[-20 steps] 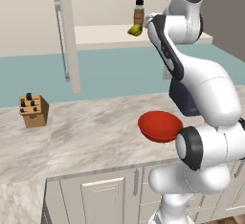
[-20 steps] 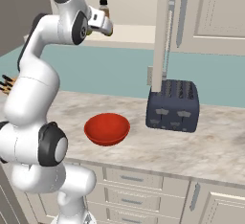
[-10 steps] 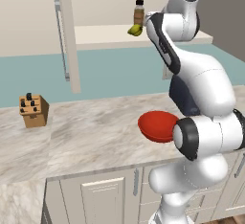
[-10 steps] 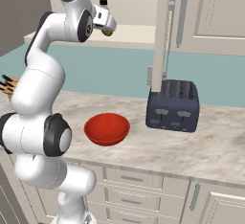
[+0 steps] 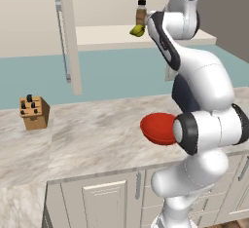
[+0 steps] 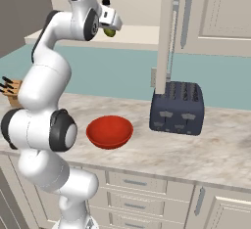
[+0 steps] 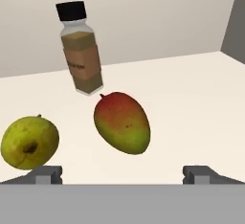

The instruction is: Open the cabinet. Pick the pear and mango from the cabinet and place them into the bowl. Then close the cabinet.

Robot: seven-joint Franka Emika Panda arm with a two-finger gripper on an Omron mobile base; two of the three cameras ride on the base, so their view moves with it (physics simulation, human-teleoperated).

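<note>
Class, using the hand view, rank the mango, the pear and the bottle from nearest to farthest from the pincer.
1. mango, centred just ahead of the open pincer.
2. pear, off to the left, roughly as near as the mango; too close to call.
3. bottle, behind the mango, farthest.

arm hides part of bowl (image 5: 155, 127); bottle (image 7: 80, 50) label text blurred; knife block (image 6: 10, 90) cut by edge.
</note>
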